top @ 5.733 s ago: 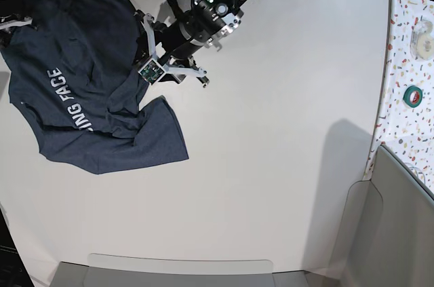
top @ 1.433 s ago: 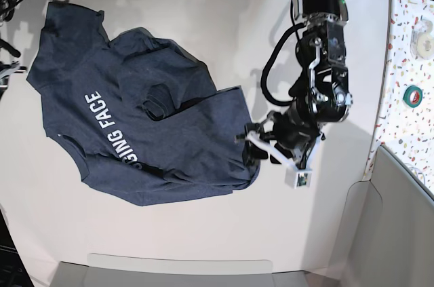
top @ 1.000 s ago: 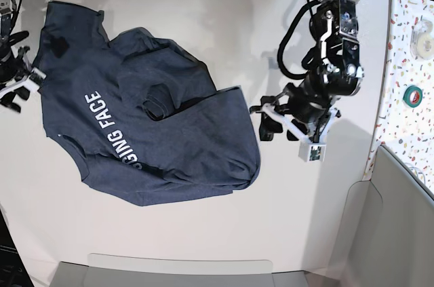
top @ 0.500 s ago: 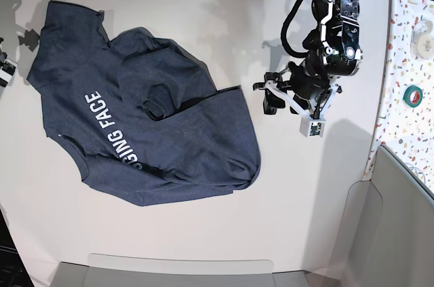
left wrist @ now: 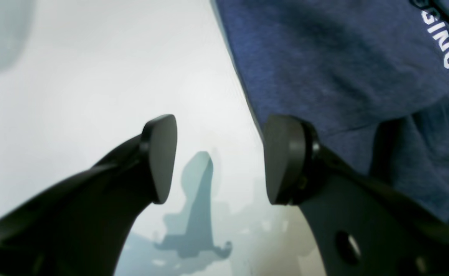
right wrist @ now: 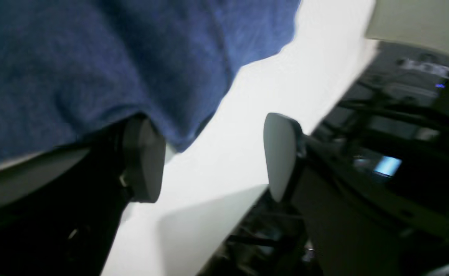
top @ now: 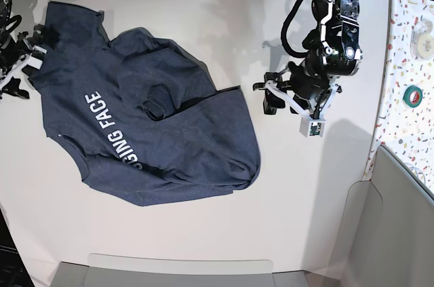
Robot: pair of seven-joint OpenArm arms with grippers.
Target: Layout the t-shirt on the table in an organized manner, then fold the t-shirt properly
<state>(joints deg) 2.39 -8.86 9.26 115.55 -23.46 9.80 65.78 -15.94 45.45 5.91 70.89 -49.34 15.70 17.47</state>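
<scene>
Base view: the t-shirt (top: 146, 107) lies crumpled on the table (top: 203, 233), between the two pincers, lettering up. It is soft, light and limp cloth that will sag and wrinkle; hems, sleeves and shoulders look like the best holds. The left gripper (top: 271, 97) hangs open and empty just beyond the shirt's right edge. The right gripper (top: 20, 70), jaws apart in the wrist view, sits at the collar-side edge; half a second earlier it was almost out of frame. The shirt has not moved.
</scene>
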